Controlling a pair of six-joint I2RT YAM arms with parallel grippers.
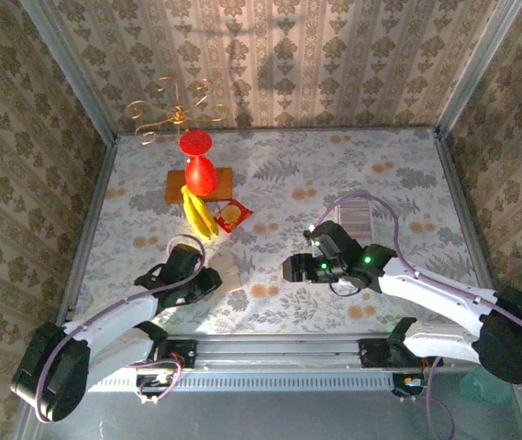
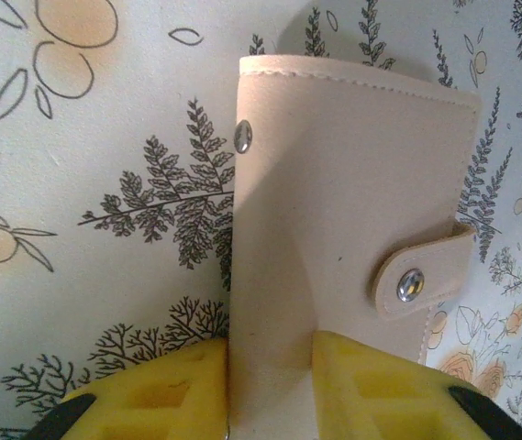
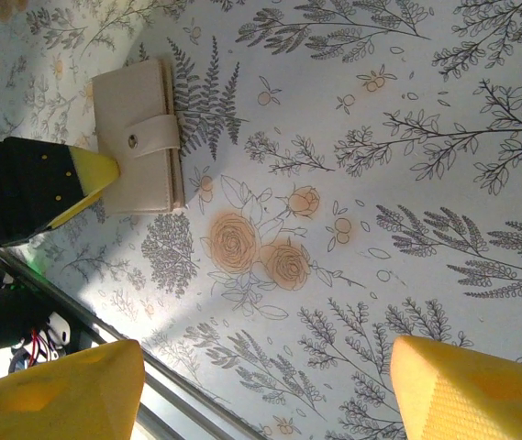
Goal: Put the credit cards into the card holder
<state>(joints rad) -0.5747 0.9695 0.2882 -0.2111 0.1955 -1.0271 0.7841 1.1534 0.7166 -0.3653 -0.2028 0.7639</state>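
The card holder [image 2: 352, 211] is a beige wallet with its snap strap fastened, lying on the floral table near the front left [image 1: 230, 273]. My left gripper [image 2: 270, 353] is closing on its left edge, one yellow finger beside the edge and the other over its face. In the right wrist view the card holder [image 3: 137, 137] sits at the upper left with a left fingertip [image 3: 91, 174] against it. My right gripper [image 3: 265, 385] hangs open over bare table, right of the wallet [image 1: 290, 269], with nothing between its fingers. The credit cards are hidden from me.
At the back left stand a red vase [image 1: 199, 170] on a wooden block [image 1: 219, 179], bananas [image 1: 198, 213] and a red-and-yellow snack packet [image 1: 233, 215]. A whitish ribbed tray [image 1: 354, 218] lies behind the right arm. The table's front rail [image 3: 105, 330] runs close below.
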